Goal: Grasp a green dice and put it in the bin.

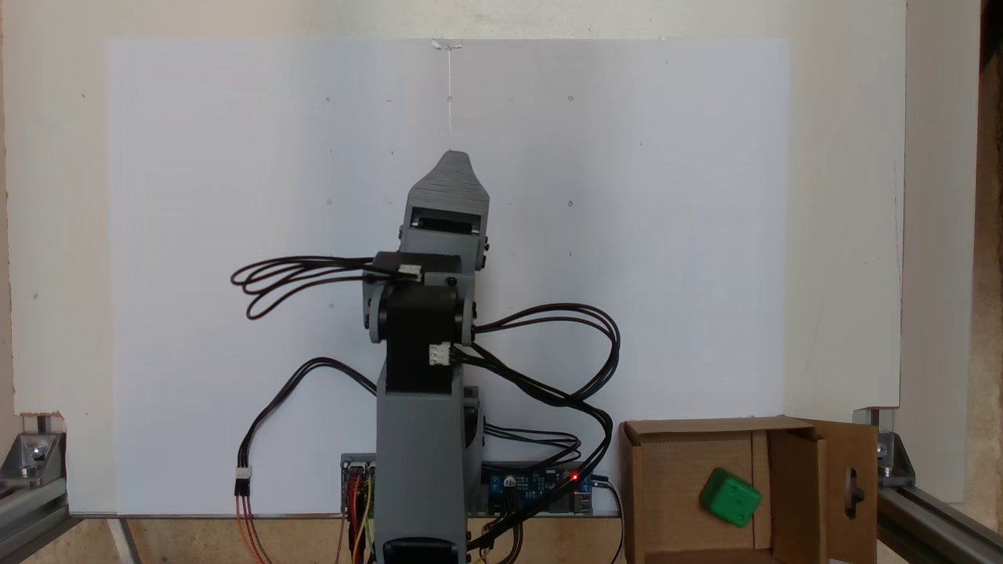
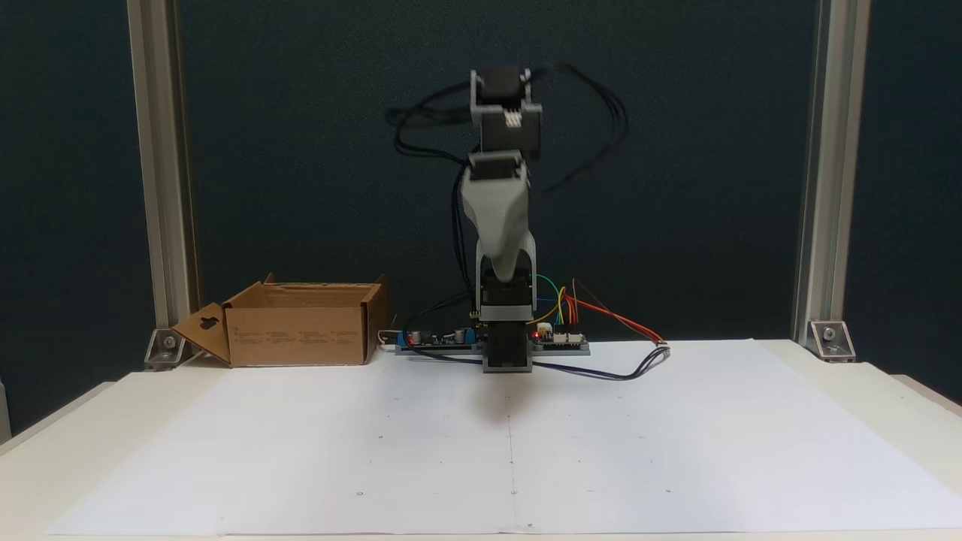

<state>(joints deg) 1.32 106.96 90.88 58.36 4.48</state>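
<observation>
While the grey arm stands folded at the middle of the table, its gripper (image 1: 450, 157) points away from the base over the white paper sheet (image 1: 627, 196), raised clear of it in both fixed views. The two fingers lie one behind the other for both cameras, so only a single grey tip (image 2: 500, 267) shows, and I cannot tell whether they are parted or closed; nothing is seen between them.

The green dice (image 1: 730, 497) lies inside the bin (image 1: 666, 470), an open brown cardboard box at the lower right of a fixed view from above. The dice rests tilted on the box floor, close to the right inner wall. A flap with a keyhole-shaped cutout (image 1: 852, 489) stands out on the box's right side. In a fixed view from the front, the bin (image 2: 301, 330) sits at the far left of the table, just beside the circuit boards (image 2: 443, 338) at the arm's base. Black cables (image 1: 548, 345) loop out from the arm's joints.
</observation>
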